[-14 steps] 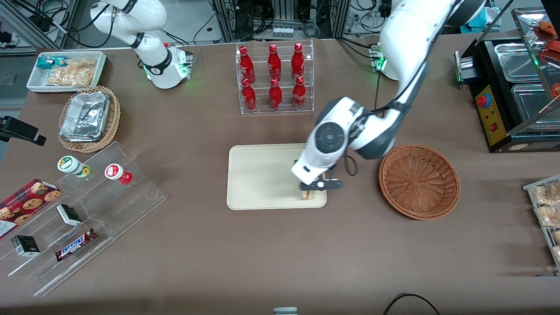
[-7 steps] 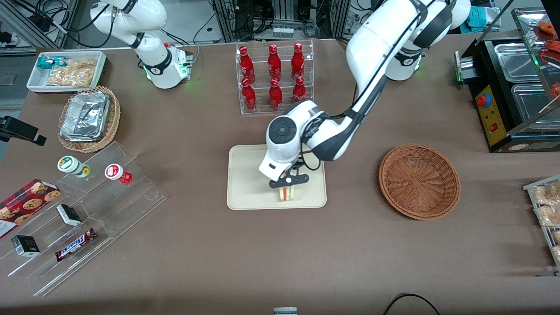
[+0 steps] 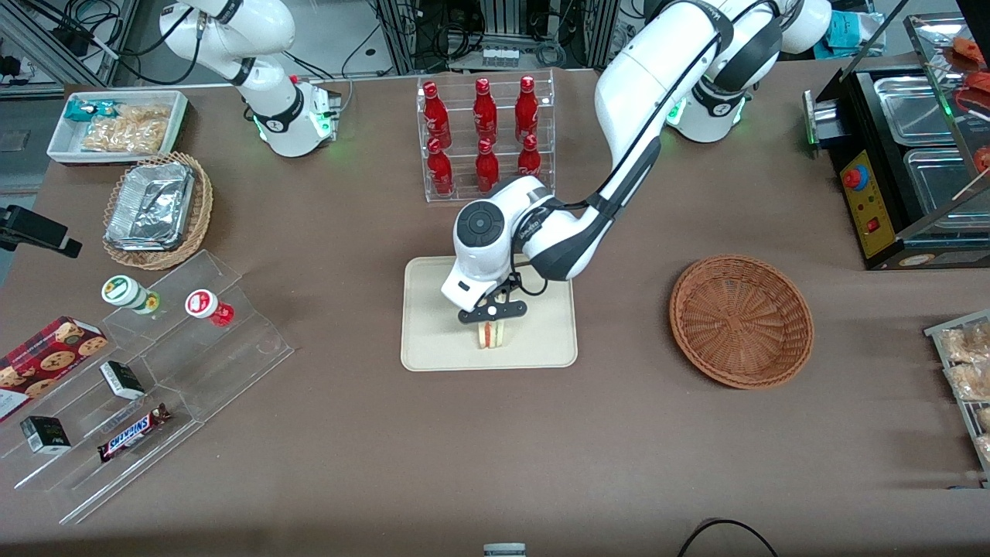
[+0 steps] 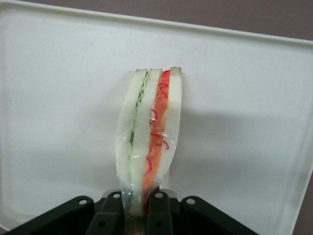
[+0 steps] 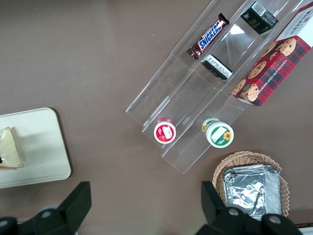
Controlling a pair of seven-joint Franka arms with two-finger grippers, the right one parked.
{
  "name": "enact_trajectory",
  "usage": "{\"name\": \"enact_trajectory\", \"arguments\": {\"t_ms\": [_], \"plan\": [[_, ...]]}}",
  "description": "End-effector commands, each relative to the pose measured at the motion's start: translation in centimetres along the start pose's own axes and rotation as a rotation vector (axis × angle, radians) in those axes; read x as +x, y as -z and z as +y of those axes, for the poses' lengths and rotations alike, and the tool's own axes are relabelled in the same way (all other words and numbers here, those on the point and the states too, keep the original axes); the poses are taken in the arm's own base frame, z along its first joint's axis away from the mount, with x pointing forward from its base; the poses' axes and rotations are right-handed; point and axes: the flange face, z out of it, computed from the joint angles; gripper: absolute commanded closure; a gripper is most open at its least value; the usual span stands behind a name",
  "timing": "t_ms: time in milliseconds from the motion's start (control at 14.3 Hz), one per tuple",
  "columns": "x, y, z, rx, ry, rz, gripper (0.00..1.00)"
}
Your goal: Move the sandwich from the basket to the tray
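sandwich (image 4: 149, 142) in gripper (image 4: 139, 208) over tray (image 3: 433, 344)

Matt tray (image 3: 433, 340); woven wicker basket (image 3: 741, 320); film-wrapped sandwich (image 4: 149, 142)

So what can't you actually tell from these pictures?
- Whether the sandwich rests on the tray or hangs just above it: the gripper, shut on its end, covers that spot in the left wrist view.
- Most of the sandwich in the front view: the arm hides it.
- In the right wrist view the picture's edge cuts the sandwich off.
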Motion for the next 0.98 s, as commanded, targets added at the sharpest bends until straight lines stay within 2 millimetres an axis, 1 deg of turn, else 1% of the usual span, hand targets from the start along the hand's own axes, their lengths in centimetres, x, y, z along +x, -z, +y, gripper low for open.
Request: {"name": "enact_trajectory", "arguments": {"t_ms": [0, 70, 210, 280, 350, 420, 490, 560, 630, 700, 770, 840, 910], "plan": [[0.2, 0.0, 0.6, -0.007, 0.016, 0.018, 0.35], [0.2, 0.1, 0.5, -0.008, 0.008, 0.017, 0.00], [0.2, 0.9, 0.7, -0.014, 0.000, 0.033, 0.00], [0.3, 1.9, 0.6, -0.018, 0.002, 0.043, 0.00], [0.6, 3.5, 0.2, -0.006, 0.010, 0.047, 0.00], [0.1, 4.1, -0.1, 0.018, -0.002, 0.047, 0.00], [0.8, 5.2, -0.9, 0.031, 0.001, 0.071, 0.00], [0.8, 6.7, -1.6, 0.043, 0.032, 0.080, 0.00], [0.7, 6.4, -3.0, 0.103, 0.068, 0.054, 0.00], [1.4, 6.9, -4.0, 0.123, 0.083, 0.047, 0.00], [3.2, 7.9, -6.1, 0.125, 0.112, 0.047, 0.00], [4.6, 9.1, -8.6, 0.130, 0.139, 0.047, 0.00], [4.6, 9.6, -10.6, 0.144, 0.121, 0.037, 0.00]]}}
